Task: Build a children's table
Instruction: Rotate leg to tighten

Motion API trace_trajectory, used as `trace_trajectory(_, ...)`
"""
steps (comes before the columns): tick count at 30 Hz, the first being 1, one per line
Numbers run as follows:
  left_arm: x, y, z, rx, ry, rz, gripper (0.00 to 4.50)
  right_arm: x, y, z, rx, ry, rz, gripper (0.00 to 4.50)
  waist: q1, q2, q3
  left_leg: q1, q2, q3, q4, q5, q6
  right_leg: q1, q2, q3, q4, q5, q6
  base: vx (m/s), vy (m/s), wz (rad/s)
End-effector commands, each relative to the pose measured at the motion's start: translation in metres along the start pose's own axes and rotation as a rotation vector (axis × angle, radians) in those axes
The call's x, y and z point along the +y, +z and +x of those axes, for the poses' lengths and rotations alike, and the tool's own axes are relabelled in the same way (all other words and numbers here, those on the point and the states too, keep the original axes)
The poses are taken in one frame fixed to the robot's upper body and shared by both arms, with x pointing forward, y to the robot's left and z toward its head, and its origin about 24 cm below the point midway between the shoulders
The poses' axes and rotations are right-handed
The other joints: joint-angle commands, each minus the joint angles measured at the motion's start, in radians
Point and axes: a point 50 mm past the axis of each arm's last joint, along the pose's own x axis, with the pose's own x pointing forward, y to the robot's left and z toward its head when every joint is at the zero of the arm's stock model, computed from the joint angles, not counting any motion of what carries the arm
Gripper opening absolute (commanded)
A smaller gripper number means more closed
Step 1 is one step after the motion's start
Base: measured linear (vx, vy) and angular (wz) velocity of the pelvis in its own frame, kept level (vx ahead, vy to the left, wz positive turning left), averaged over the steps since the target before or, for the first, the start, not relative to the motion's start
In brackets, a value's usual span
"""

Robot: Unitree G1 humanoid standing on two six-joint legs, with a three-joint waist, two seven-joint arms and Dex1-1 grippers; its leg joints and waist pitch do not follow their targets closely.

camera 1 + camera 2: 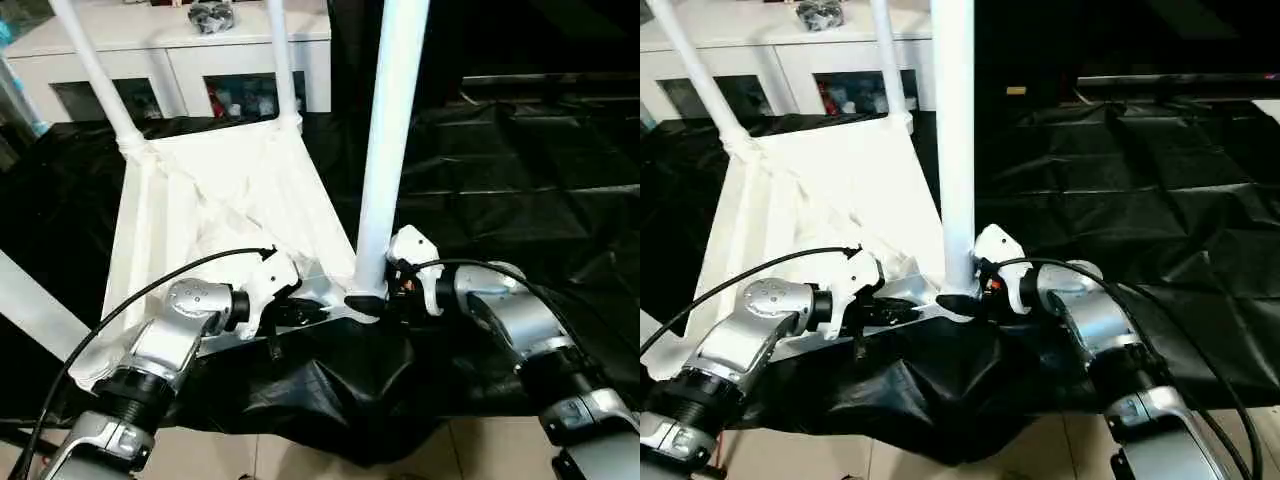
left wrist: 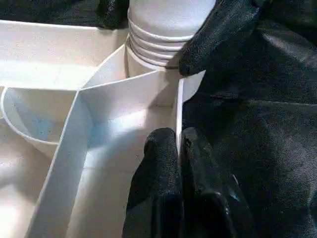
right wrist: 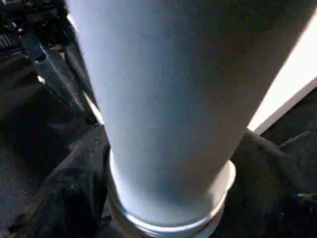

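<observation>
The table top (image 1: pixel 200 210) lay upside down on the black-draped counter (image 1: pixel 520 180), its ribbed underside facing up. Two legs (image 1: pixel 95 70) stood in the far corner sockets, and a third leg (image 1: pixel 390 150) stood upright in the near right socket (image 1: pixel 362 300), close to the near edge of the counter.

The main risk, as I judge it, was that this near leg was not yet fully seated. If it was turned or pushed at a slant, the thread could jam, or the leg could lean and pull out of the socket. The top could also slide toward the near edge, because the black cloth under it was loose and wrinkled.

The left gripper (image 2: pixel 178 148) was closed on a thin rib (image 2: pixel 179 114) of the top, one finger on each side of it, just beside the socket, so it seemed to hold the top steady. The right gripper (image 1: pixel 375 298) was at the foot of the near leg, from the right side. One of its fingers (image 1: pixel 365 301) lay against the base of the leg. Whether these fingers really pressed on the leg or stood a little apart from it, I cannot tell.
</observation>
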Motion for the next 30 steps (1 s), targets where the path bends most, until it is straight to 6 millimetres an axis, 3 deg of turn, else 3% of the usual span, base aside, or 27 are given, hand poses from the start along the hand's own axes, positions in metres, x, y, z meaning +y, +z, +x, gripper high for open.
trace_trajectory(1,-0.006,-0.011,-0.002,0.006,-0.030,-0.047,0.00,-0.008,0.005,-0.002,0.014,-0.044,-0.018,3.30,0.010,-0.029,-0.060,0.000,0.013,-0.003,-0.061,-0.220,0.059,0.050,-0.041,0.033,-0.079,-0.267,-0.214,0.000,0.000,0.00)
trace_trajectory(7,-0.002,-0.012,-0.003,0.001,0.030,-0.075,0.00,-0.009,0.001,0.007,-0.009,-0.081,0.025,2.87,-0.003,-0.030,-0.058,0.001,0.013,-0.004,-0.063,-0.239,0.050,0.048,-0.040,0.034,-0.080,-0.280,-0.217,0.000,0.000,0.00)
trace_trajectory(11,0.016,-0.005,0.008,-0.003,0.246,-0.119,0.00,-0.006,-0.009,0.030,-0.018,-0.249,0.137,2.77,-0.014,-0.032,-0.055,0.003,0.011,-0.003,-0.065,-0.255,0.036,0.041,-0.040,0.036,-0.085,-0.323,-0.208,0.000,0.000,0.00)
trace_trajectory(12,0.018,-0.004,0.010,-0.005,0.270,-0.122,0.00,-0.006,-0.010,0.032,-0.018,-0.268,0.147,2.77,-0.011,-0.034,-0.055,0.009,0.010,-0.004,-0.064,-0.269,0.023,0.042,-0.041,0.035,-0.089,-0.353,-0.201,0.000,0.000,0.00)
trace_trajectory(13,0.020,0.000,0.015,-0.016,0.307,-0.132,0.00,-0.006,-0.010,0.039,-0.020,-0.322,0.186,2.76,-0.009,-0.033,-0.058,0.007,0.011,-0.007,-0.067,-0.265,0.021,0.046,-0.041,0.034,-0.087,-0.344,-0.196,0.000,0.000,0.00)
trace_trajectory(14,0.023,0.006,0.021,-0.033,0.346,-0.143,0.00,-0.006,-0.011,0.046,-0.021,-0.382,0.233,2.76,-0.012,-0.031,-0.055,0.010,0.011,-0.004,-0.065,-0.278,0.020,0.037,-0.041,0.036,-0.090,-0.346,-0.203,0.000,0.000,0.00)
trace_trajectory(15,0.024,0.012,0.028,-0.051,0.369,-0.151,0.00,-0.006,-0.010,0.054,-0.019,-0.442,0.275,2.75,-0.012,-0.032,-0.056,0.008,0.009,-0.006,-0.067,-0.279,0.016,0.041,-0.041,0.034,-0.090,-0.349,-0.199,0.000,0.000,0.00)
trace_trajectory(16,0.024,0.016,0.033,-0.062,0.377,-0.152,0.00,-0.005,-0.010,0.059,-0.016,-0.477,0.296,2.75,-0.013,-0.024,-0.056,0.010,0.009,-0.006,-0.068,-0.287,0.006,0.038,-0.039,0.034,-0.091,-0.345,-0.199,0.000,0.000,0.00)
trace_trajectory(17,0.021,0.023,0.042,-0.081,0.372,-0.143,0.00,-0.002,-0.006,0.069,-0.013,-0.513,0.314,2.75,-0.013,-0.023,-0.057,0.010,0.009,-0.008,-0.068,-0.285,0.001,0.040,-0.040,0.034,-0.089,-0.337,-0.200,0.000,0.000,0.00)
trace_trajectory(19,0.015,0.026,0.049,-0.084,0.308,-0.106,0.00,0.007,0.002,0.078,-0.047,-0.442,0.258,2.75,-0.009,-0.023,-0.061,0.007,0.008,-0.007,-0.067,-0.278,0.007,0.045,-0.040,0.034,-0.087,-0.293,-0.201,0.000,0.000,0.00)
trace_trajectory(20,0.015,0.027,0.050,-0.083,0.304,-0.102,0.00,0.007,0.003,0.078,-0.051,-0.435,0.255,2.75,-0.007,-0.025,-0.063,0.005,0.009,-0.005,-0.065,-0.261,0.020,0.047,-0.041,0.035,-0.085,-0.254,-0.205,0.000,0.000,0.00)
trace_trajectory(21,0.013,0.027,0.051,-0.082,0.290,-0.091,0.00,0.009,0.004,0.080,-0.064,-0.414,0.246,3.31,-0.006,-0.026,-0.064,0.004,0.008,-0.005,-0.065,-0.251,0.027,0.048,-0.040,0.034,-0.083,-0.238,-0.209,0.000,0.000,0.00)
trace_trajectory(25,0.008,0.023,0.043,-0.088,0.179,-0.036,0.00,0.002,0.013,0.068,-0.159,-0.353,0.263,3.63,0.001,-0.025,-0.062,0.000,0.009,-0.005,-0.065,-0.244,0.045,0.053,-0.043,0.033,-0.082,-0.227,-0.217,0.000,0.000,0.00)
trace_trajectory(30,0.004,0.014,0.026,-0.087,0.045,-0.006,0.00,-0.003,0.016,0.050,-0.130,-0.206,0.096,4.08,0.009,-0.021,-0.062,0.006,0.016,-0.006,-0.067,-0.261,0.041,0.049,-0.044,0.033,-0.079,-0.233,-0.233,0.000,0.000,0.00)
